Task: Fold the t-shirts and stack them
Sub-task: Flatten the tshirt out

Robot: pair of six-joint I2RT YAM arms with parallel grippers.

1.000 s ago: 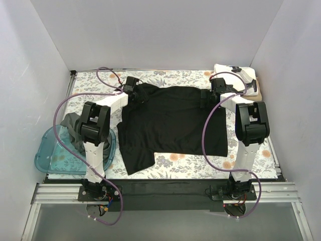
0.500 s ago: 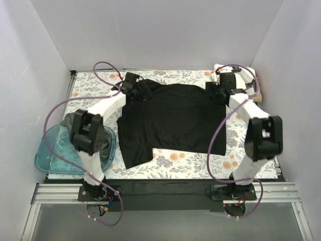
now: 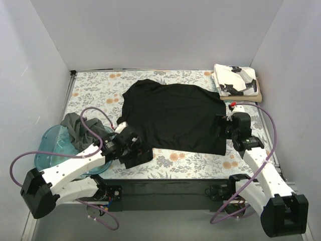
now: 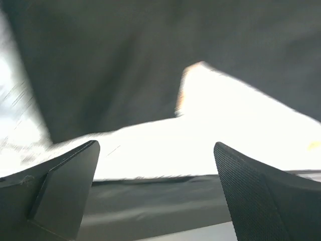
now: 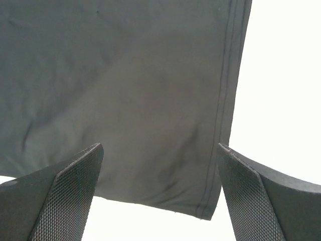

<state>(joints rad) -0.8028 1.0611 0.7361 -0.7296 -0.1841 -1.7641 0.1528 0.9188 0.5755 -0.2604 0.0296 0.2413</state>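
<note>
While the white shirt [image 3: 235,80] and tan shirt [image 3: 248,98] sit folded behind the black shirt [image 3: 173,115], it lies flat and unfolded, left hand [image 4: 155,144] and right hand [image 5: 159,145] wide open by its near corners.

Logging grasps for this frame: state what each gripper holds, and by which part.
Nothing is held. The left gripper and right gripper are both open near the black t-shirt.

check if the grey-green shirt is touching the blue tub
Touching. The top external view shows the grey-green t-shirt draped over the far rim of the blue tub.
</note>
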